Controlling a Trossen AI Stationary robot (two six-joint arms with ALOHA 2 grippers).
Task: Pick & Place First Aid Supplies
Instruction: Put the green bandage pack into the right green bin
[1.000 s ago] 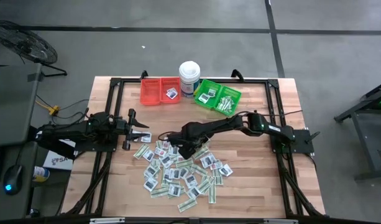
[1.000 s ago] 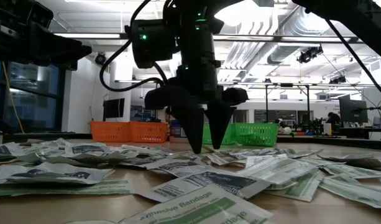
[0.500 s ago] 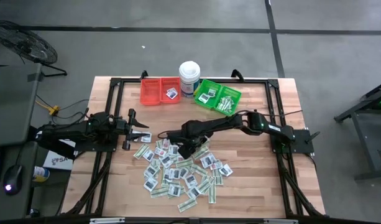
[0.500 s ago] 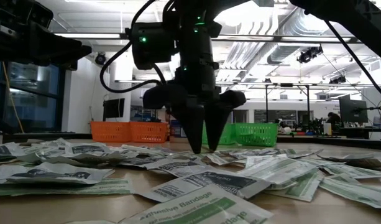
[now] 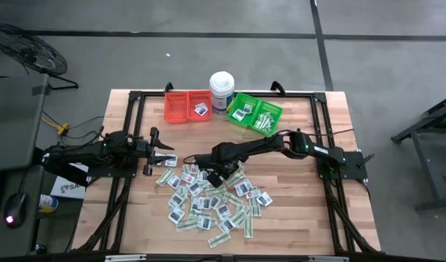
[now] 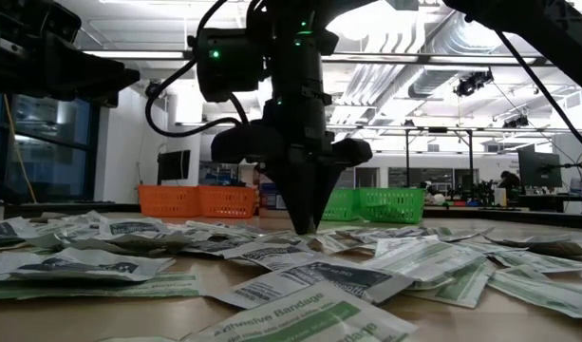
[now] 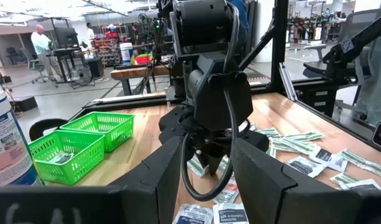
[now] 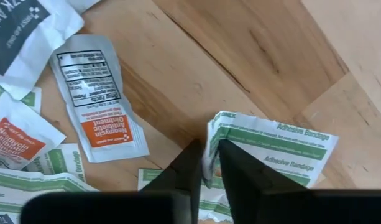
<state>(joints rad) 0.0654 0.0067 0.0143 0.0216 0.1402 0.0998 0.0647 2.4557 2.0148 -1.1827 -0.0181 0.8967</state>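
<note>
**Right fingers have just nipped a bandage strip**

A second ago my right gripper (image 6: 305, 226) stood spread over the pile; now its fingers have come together, and the right wrist view shows them pinching the folded-up edge of a green-and-white adhesive bandage strip (image 8: 271, 146) at the upper edge of the scattered first aid supplies (image 5: 212, 200) on the bench (image 5: 310, 218). The strip is not yet lifted; it lies on the wood, with an orange-labelled packet (image 8: 97, 99) just beside it. I judge the pick is made, and the next step is to raise it and carry it to the green bin (image 5: 256, 113), which already holds similar strips. The grip is only on one edge, so it may slip. My left gripper (image 5: 164, 155) waits at the pile's left edge, fingers partly open and empty.
</note>
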